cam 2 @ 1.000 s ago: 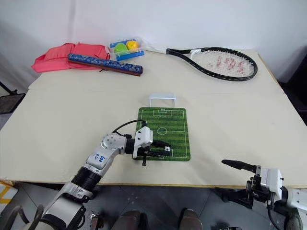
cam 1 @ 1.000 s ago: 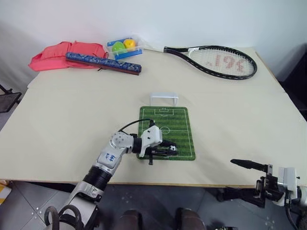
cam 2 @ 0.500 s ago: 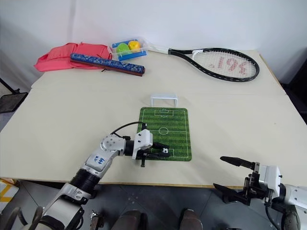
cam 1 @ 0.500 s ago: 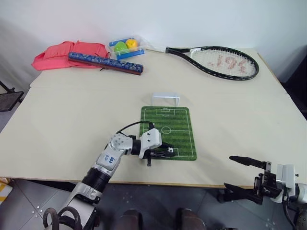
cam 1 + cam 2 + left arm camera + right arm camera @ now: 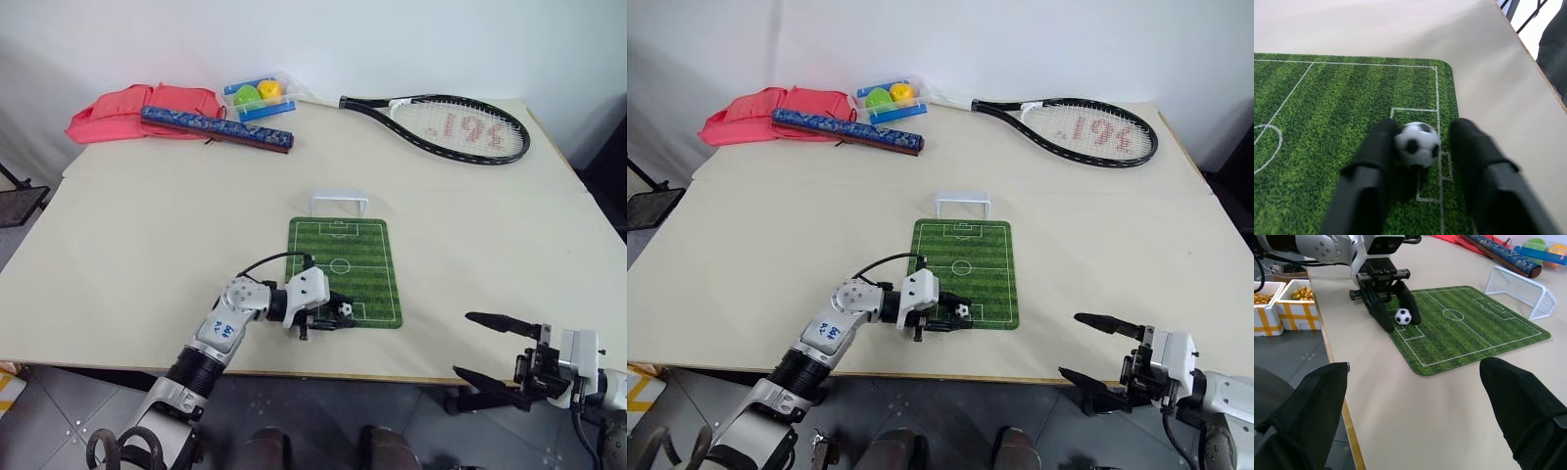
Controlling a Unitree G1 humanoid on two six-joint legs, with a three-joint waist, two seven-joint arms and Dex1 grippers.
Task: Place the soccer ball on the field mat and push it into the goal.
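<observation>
The soccer ball (image 5: 1418, 144) is a tiny white ball with black patches. It rests on the field mat (image 5: 343, 257) in the small box at the mat's near end. My left gripper (image 5: 341, 312) lies low over that end, open. The ball touches one finger (image 5: 1376, 152), and a gap separates it from the other finger (image 5: 1474, 152). The white goal (image 5: 339, 201) stands at the mat's far end, its mouth facing the ball. My right gripper (image 5: 465, 343) hovers off the table's near right edge, wide open and holding nothing.
A tennis racket (image 5: 441, 122) lies at the back right. A red cloth (image 5: 127, 106), a long blue case (image 5: 216, 127) and a clear tray (image 5: 257, 93) of coloured balls sit at the back left. White boxes (image 5: 1283, 298) stand below the table's edge.
My left gripper's fingers have spread apart and released the ball onto the mat. The right arm has hardly moved.
</observation>
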